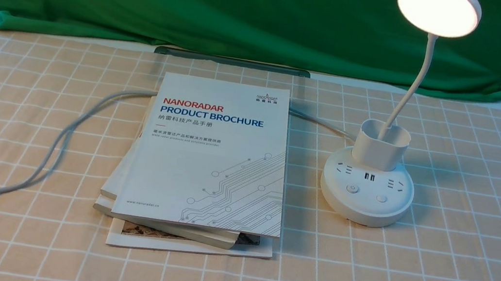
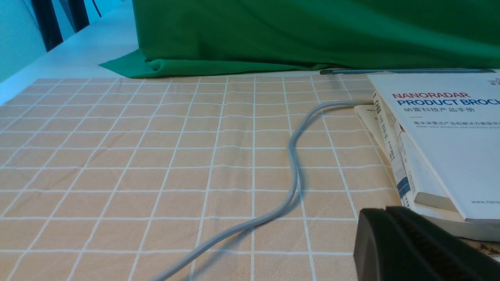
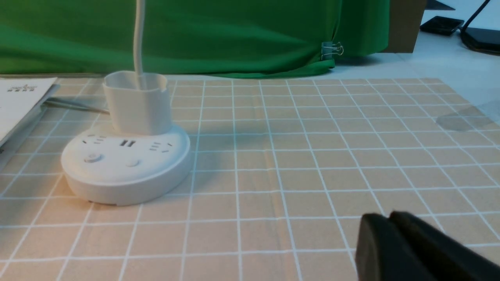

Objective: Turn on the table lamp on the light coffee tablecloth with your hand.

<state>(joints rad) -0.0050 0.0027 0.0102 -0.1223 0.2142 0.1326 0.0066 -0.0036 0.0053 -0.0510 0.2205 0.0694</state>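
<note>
the left gripper (image 2: 390, 218) is showing only in the left wrist view, as a dark shape low over the cloth. its two fingers are sitting pressed together with just a thin line between them, and they are holding nothing. near it, a grey cord (image 1: 47, 156) is lying in a wavy line on the light coffee tablecloth (image 1: 458, 267), running from the left edge toward the middle and going under the books.

in the middle, a stack of books (image 1: 208, 164) is lying flat on the cloth. the top one is white and is saying "nanoradar product brochure" on its cover. behind the books, a green cloth (image 1: 201, 1) is hanging down at the back of the table.

to the right of the books, the table lamp (image 1: 366, 191) is standing on the cloth, close beside the stack but not touching it. its round base is showing sockets and two buttons on top. a white cup is sitting on the base, and a thin neck is bending up out of it to the round head, which is glowing bright.

the right gripper (image 3: 390, 226) is showing only in the right wrist view, low over the cloth and well apart from the lamp base. its fingers are looking nearly together, but i cannot tell if they are fully closed. it is holding nothing.
</note>
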